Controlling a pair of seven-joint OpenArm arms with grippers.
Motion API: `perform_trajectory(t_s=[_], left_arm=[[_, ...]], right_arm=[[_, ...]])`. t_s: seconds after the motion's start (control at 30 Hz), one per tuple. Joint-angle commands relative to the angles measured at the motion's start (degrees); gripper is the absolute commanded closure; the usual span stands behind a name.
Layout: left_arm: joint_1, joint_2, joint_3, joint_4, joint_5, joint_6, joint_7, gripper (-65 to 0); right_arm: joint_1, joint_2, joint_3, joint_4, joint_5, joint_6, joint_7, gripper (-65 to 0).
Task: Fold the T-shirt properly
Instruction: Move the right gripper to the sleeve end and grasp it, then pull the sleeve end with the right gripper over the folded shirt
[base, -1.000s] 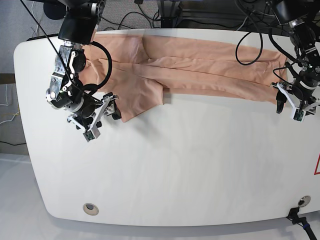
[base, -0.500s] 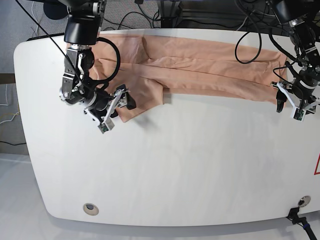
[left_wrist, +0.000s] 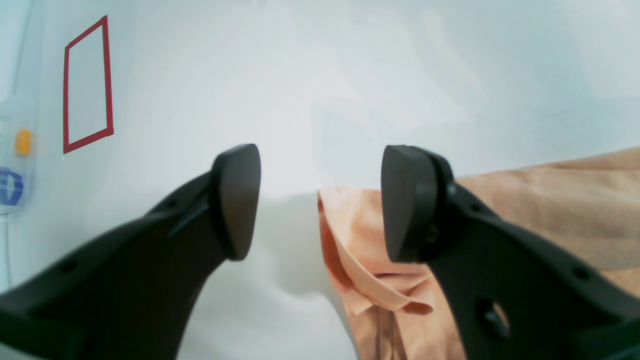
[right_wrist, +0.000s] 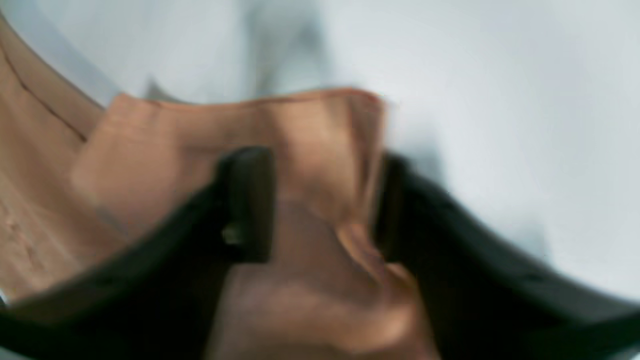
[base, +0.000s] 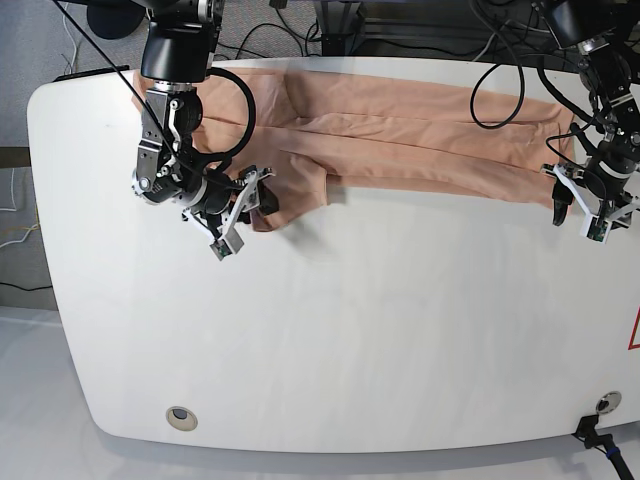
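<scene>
- The right gripper (base: 243, 208) has moved in from the bench's open surface to the sleeve end of the T-shirt (base: 400, 135); a second ago it hung clear of the cloth, and now its jaws straddle the sleeve's loose flap.
- In the right wrist view the right gripper (right_wrist: 322, 210) has cloth bunched between its two fingers, which have narrowed from a wide spread but are not yet pressed together. The picture is blurred, so it cannot be told whether the fabric is truly pinched.
- The left gripper (base: 590, 205) has not shifted; it hovers at the shirt's other end, jaws well apart and holding nothing.
- In the left wrist view the left gripper (left_wrist: 320, 205) shows a folded corner of the T-shirt (left_wrist: 360, 250) lying just inside one finger, with bare bench (left_wrist: 310, 90) ahead.
- The shirt stretches as a long band along the far side of the bench (base: 350, 340), running from one gripper to the other.
- Judged from this, the right arm is taking its grasp while the left waits, so a paired lift or fold seems to be next.
</scene>
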Motion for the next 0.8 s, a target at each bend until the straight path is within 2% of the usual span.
perform_trajectory(t_s=[0.0,0.03,0.07,0.2,0.47,0.6,0.77], left_arm=[[-0.6,-0.9,-0.2,0.8,-0.7,0.4,-1.3,-36.2],[-0.6,-0.9,-0.2,0.8,-0.7,0.4,-1.3,-36.2],[-0.6,-0.9,-0.2,0.8,-0.7,0.4,-1.3,-36.2],[-0.6,-0.9,-0.2,0.8,-0.7,0.4,-1.3,-36.2],[-0.6,-0.9,-0.2,-1.2,-0.7,0.4,-1.3,-36.2],[-0.7,-0.9,-0.1,-1.9,-0.7,0.4,-1.4,-36.2],[-0.7,-0.9,1.4,-1.9,-0.7,0.4,-1.4,-36.2]], right_arm=[[0.4,0.1,-0.1,2.8,-0.1,-0.1,-1.1,-9.9],[0.3,0.1,-0.1,4.1,-0.1,-0.1,-1.4,-3.5],[0.2,0.1,-0.1,5.2,-0.1,-0.1,-2.6,0.0],[-0.6,-0.2,0.0,11.8,0.0,-0.1,-8.8,0.0],[-8.7,-1.6,0.0,29.5,0.4,-0.1,-20.0,0.0],[-14.1,-1.6,0.2,31.6,8.7,-0.1,-22.7,0.0],[-21.7,0.8,0.2,31.6,18.4,-0.1,-22.7,0.0]])
